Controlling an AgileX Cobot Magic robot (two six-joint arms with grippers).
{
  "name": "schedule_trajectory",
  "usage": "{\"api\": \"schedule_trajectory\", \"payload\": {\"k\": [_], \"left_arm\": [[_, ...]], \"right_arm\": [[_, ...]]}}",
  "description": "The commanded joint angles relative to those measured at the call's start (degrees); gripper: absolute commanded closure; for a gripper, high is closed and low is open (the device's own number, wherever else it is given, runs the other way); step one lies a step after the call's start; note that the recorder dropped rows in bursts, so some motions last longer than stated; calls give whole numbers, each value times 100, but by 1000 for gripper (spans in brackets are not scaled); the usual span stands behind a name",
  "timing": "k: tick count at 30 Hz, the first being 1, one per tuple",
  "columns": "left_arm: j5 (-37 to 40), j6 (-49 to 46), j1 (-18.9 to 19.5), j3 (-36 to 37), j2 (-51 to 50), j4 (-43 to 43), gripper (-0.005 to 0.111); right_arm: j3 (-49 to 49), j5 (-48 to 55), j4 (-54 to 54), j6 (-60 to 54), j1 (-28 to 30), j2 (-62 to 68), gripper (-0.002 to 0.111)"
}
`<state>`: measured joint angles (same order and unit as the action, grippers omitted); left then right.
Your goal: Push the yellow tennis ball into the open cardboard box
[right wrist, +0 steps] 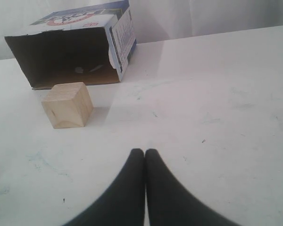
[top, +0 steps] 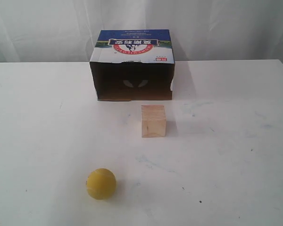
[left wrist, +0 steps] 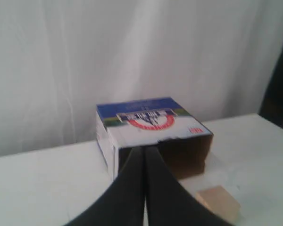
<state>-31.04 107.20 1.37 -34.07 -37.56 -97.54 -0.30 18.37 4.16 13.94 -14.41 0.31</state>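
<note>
Ball: fuzzy yellow tennis ball point(top: 101, 183) is sitting near the front edge, left of centre.
Box: open brown cardboard box point(top: 132, 66) is lying at the back edge.
Risk: pale wooden cube point(top: 153, 121), standing before the mouth, is threatening to deflect a skewed push.
Fingers: left gripper point(left wrist: 144, 150) and right gripper point(right wrist: 145, 152) are holding theirs pressed together.

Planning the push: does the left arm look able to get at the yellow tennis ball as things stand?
Probably yes. The yellow tennis ball sits alone on that arm's side of the table, the wooden cube well apart from it. The left gripper, shut, has no view of it though.
</note>
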Motion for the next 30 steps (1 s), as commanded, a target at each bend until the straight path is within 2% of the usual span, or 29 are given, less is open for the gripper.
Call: {"api": "schedule_trajectory", "payload": {"k": [1, 7, 12, 15, 17, 21, 25, 30], "left_arm": [[-371, -4, 18, -48, -388, -240, 107], [-254, -266, 18, -48, -657, -240, 107], [-602, -313, 6, -48, -781, -240, 107], [-678, -313, -143, 14, -804, -240, 107], [-592, -187, -295, 121, -804, -240, 107], [-176, 358, -866, 260, -842, -240, 107], [364, 391, -1464, 260, -944, -240, 107], [541, 353, -1914, 260, -1210, -240, 107]], "right_arm": [[30, -46, 27, -25, 17, -31, 108], [30, -46, 27, -25, 17, -31, 108], [30, -46, 27, -25, 17, -31, 108], [30, -46, 27, -25, 17, -31, 108], [30, -46, 27, -25, 17, -31, 108], [30, -46, 27, -25, 17, -31, 108], [30, -46, 27, -25, 17, -31, 108], [30, -46, 27, -25, 17, -31, 108]]}}
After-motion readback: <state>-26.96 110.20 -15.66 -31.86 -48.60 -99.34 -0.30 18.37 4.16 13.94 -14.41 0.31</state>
